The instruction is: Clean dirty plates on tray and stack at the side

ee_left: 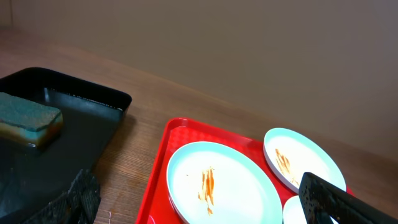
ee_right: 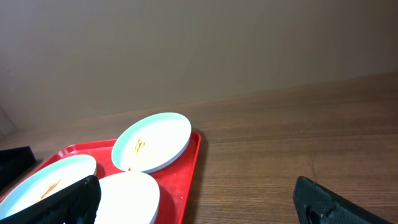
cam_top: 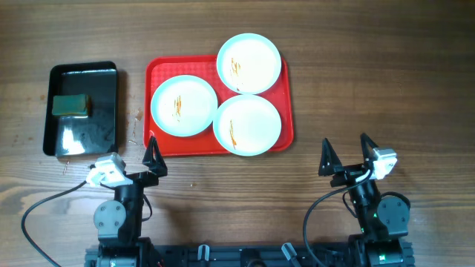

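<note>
Lying on the red tray (cam_top: 167,67), the three sauce-streaked plates (cam_top: 183,105) were seen just ahead of the left fingers (cam_top: 154,152). The right fingers (cam_top: 326,157) were placed farther off, across bare table (cam_top: 386,74). Both pairs were spread wide, with nothing held or touched.

**Big tray (cam_top: 167,68) mid-table (cam_top: 386,74), small tray (cam_top: 104,137) at its 9 o'clock**

On the big tray, the first plate (cam_top: 184,106) sits at 9 o'clock. The second plate (cam_top: 249,63) sits at 1 o'clock, overhanging the far rim. The third plate (cam_top: 247,124) sits at 5 o'clock. All three crowd together. A sponge (cam_top: 71,104) lies in the small tray's far half.
</note>
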Tool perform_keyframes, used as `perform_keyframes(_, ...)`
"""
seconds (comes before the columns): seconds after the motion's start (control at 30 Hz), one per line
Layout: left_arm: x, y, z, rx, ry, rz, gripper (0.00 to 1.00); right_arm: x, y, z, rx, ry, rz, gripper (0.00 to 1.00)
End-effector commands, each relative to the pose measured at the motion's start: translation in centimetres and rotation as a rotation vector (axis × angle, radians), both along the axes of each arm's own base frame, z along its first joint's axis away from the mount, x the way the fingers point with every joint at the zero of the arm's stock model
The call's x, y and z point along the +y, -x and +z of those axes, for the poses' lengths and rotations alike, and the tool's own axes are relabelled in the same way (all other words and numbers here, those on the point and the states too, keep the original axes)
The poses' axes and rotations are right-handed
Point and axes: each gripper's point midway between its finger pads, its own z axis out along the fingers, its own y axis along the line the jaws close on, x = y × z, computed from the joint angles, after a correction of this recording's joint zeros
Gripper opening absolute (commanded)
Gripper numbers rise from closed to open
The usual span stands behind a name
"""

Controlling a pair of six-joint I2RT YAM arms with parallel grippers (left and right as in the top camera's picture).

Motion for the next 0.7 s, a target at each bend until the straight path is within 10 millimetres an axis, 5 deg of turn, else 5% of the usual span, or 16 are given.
perform_keyframes(0.0,0.04,-0.05,-0.31,0.008,-0.024,0.003,1.00,0.22,0.09,0.20,-0.009,-0.009,0.014,1.00)
perform_keyframes(0.67,0.10,-0.04,-0.29,0.007,-0.025,0.007,1.00,-0.11,0.02,0.18,-0.015,0.024,-0.005,1.00)
